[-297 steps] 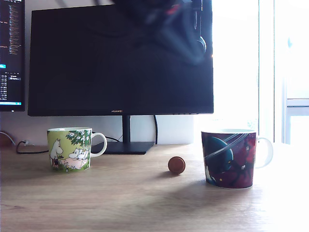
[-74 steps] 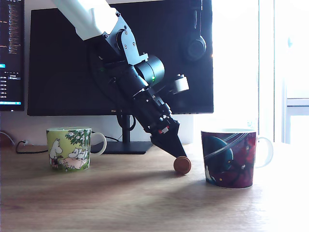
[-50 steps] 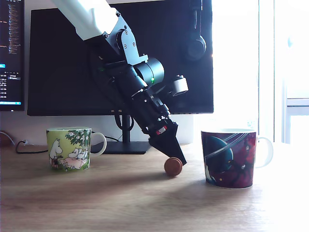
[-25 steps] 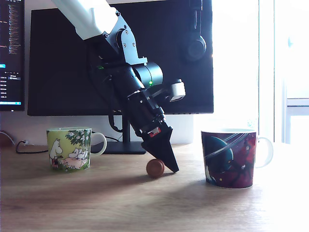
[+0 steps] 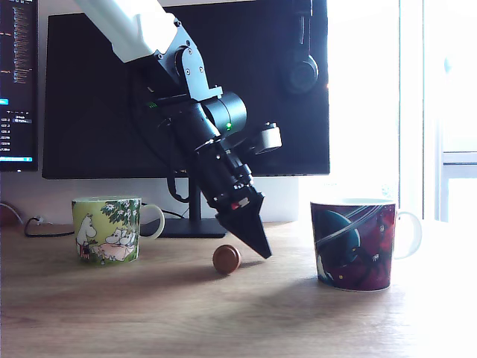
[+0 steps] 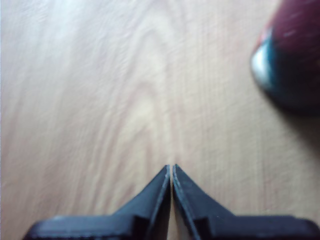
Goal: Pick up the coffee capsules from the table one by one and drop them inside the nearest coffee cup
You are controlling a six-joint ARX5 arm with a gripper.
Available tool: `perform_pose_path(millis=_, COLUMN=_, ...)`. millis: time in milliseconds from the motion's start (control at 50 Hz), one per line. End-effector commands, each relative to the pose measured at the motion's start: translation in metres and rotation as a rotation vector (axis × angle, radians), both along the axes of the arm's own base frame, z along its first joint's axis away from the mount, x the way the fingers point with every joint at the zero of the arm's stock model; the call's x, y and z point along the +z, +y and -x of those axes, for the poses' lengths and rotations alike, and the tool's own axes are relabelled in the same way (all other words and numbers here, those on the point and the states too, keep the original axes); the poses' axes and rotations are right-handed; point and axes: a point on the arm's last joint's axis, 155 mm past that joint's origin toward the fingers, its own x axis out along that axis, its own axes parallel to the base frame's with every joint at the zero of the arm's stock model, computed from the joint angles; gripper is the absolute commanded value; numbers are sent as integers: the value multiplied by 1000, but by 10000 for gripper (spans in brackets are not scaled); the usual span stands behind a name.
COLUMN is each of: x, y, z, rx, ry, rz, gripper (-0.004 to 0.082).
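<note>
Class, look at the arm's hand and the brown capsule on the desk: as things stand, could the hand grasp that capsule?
Probably not yet: the hand is shut, empty, its tip beside the copper-brown capsule. Nothing blocks it.

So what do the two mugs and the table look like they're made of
The green mug and the dark mug look like glazed ceramic: glossy printed sides, white rims and handles. The table looks like light wood or wood-look laminate: the wrist view shows long grain lines with a matte finish, so I can't tell which.
</note>
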Motion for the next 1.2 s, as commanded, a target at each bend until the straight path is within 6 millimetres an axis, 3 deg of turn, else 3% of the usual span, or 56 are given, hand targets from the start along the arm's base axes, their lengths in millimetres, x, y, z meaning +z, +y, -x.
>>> perform_pose_path(millis=0, x=-12, y=7, z=1, rx=13, ry=28, rz=-27, gripper=-19)
perform_pose_path(millis=320, x=-21, y=41, z=2, rx=67, ry=85, rz=-115, gripper=-19)
perform_pose_path(millis=660, x=-6, y=57, z=-1, rx=96, ry=62, rz=-157, gripper=-19)
perform_pose_path(millis=980, x=-10, y=81, z=-1, rx=156, ry=109, rz=-207, gripper=-19)
perform_pose_path(millis=1180, x=-10, y=80, z=5, rx=151, ry=131, rz=-211, gripper=-19)
